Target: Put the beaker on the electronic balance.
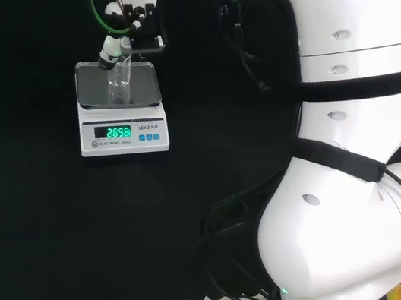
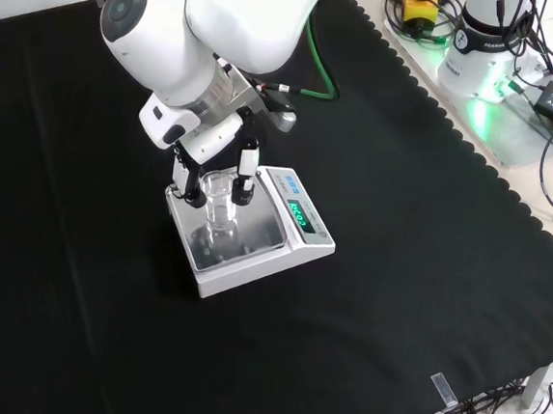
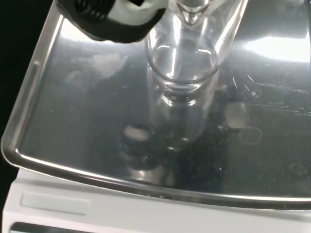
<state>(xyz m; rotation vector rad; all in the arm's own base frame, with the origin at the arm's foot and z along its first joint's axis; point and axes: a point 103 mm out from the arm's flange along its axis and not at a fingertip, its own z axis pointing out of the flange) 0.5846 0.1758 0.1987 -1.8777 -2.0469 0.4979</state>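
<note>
Standing upright between the fingers (image 2: 245, 180) of the black and white hand (image 2: 204, 152), the small clear glass beaker (image 2: 219, 205) rests on the shiny steel pan of the white electronic balance (image 2: 253, 253). In the front view a black-tipped finger lies against the beaker's left side and another against its right, so the cylinder is pinched near its rim. Below the fingers the square pan is smooth and mirror-like, with a raised rounded rim, and reflects the glass. To the right of the fingers in that view, the balance's sloped white front carries a lit green display and small blue buttons. The wrist view shows the beaker's round base touching the pan. Under the balance, the worktop (image 2: 398, 256) is covered with matte black cloth with a scalloped edge.
</note>
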